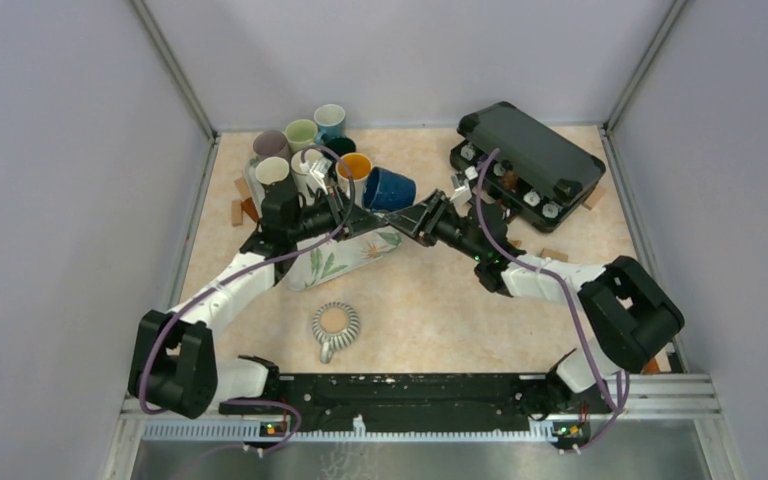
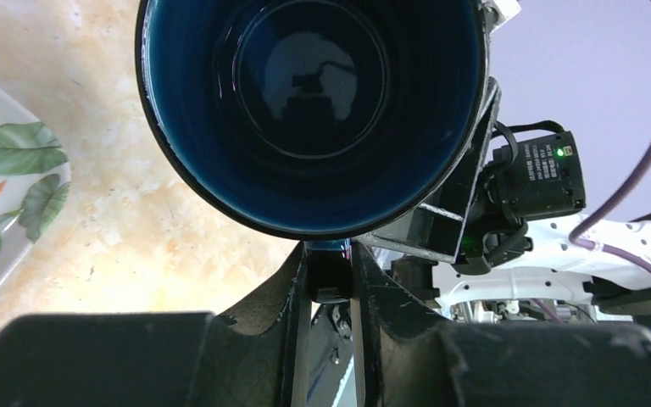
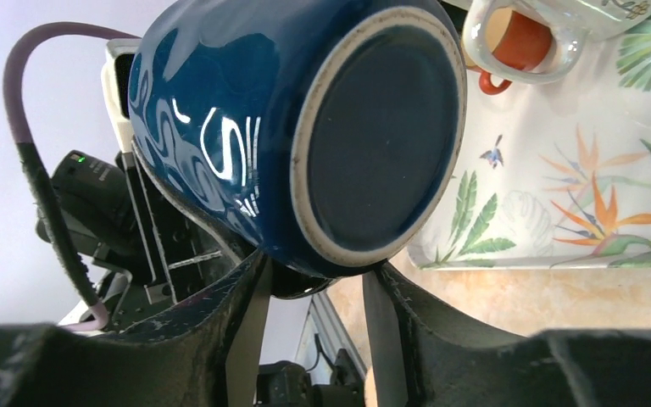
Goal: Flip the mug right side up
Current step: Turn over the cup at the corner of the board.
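On the marbled table (image 1: 440, 310), a cluster of mugs stands at eleven o'clock: green (image 1: 301, 133), pale blue (image 1: 330, 120), mauve (image 1: 270, 145), white (image 1: 273, 170) and one with an orange inside (image 1: 354, 166). A leaf-patterned tray (image 1: 325, 265) lies at nine o'clock, with wooden blocks (image 1: 242, 210) just beyond it. An open black case (image 1: 530, 150) holding small round pieces sits at two o'clock. A grey striped mug stands at seven o'clock.

Bright, even overhead light; white glare streaks on the mug (image 3: 212, 127); soft shadows.
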Robot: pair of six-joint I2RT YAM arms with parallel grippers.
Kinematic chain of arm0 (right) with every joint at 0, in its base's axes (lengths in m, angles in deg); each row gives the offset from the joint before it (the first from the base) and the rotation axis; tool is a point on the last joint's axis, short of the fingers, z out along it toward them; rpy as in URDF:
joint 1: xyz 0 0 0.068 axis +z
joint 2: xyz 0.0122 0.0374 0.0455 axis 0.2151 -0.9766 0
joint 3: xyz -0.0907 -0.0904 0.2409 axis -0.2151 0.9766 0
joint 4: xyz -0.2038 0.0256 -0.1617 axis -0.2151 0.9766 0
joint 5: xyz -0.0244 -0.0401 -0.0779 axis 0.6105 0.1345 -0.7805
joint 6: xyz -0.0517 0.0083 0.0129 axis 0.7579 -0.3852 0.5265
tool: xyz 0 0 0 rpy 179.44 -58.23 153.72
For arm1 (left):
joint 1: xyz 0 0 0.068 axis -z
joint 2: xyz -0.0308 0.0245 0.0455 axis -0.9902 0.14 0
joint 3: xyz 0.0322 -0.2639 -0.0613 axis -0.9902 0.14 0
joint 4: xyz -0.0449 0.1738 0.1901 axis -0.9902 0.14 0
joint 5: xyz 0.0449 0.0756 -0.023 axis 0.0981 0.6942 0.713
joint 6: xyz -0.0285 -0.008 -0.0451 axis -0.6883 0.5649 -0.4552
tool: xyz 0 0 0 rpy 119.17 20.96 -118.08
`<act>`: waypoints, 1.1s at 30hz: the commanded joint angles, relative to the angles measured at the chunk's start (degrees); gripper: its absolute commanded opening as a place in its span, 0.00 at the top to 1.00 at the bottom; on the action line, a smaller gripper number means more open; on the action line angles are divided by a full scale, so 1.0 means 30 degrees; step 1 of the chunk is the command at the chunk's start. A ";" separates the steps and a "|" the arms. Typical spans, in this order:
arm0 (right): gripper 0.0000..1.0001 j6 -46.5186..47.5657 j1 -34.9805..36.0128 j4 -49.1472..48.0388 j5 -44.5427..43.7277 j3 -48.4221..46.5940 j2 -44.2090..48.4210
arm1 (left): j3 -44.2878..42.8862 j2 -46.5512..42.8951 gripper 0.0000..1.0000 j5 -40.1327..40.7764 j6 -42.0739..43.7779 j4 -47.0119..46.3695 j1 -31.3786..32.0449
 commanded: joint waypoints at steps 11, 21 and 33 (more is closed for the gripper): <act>0.38 0.1044 0.0178 -0.0072 0.1027 -0.0390 -0.0073 | -0.2059 -0.1227 1.00 0.3851 0.4496 0.3021 -0.0068; 0.14 0.2088 0.0174 0.1738 0.0900 -0.0593 0.0341 | -0.2320 -0.2159 1.00 0.6947 0.6476 0.6218 -0.0068; 0.01 0.4680 0.0169 0.6029 -0.0113 -0.1274 0.2075 | -0.1951 -0.4755 1.00 1.3880 0.8489 1.1004 -0.0075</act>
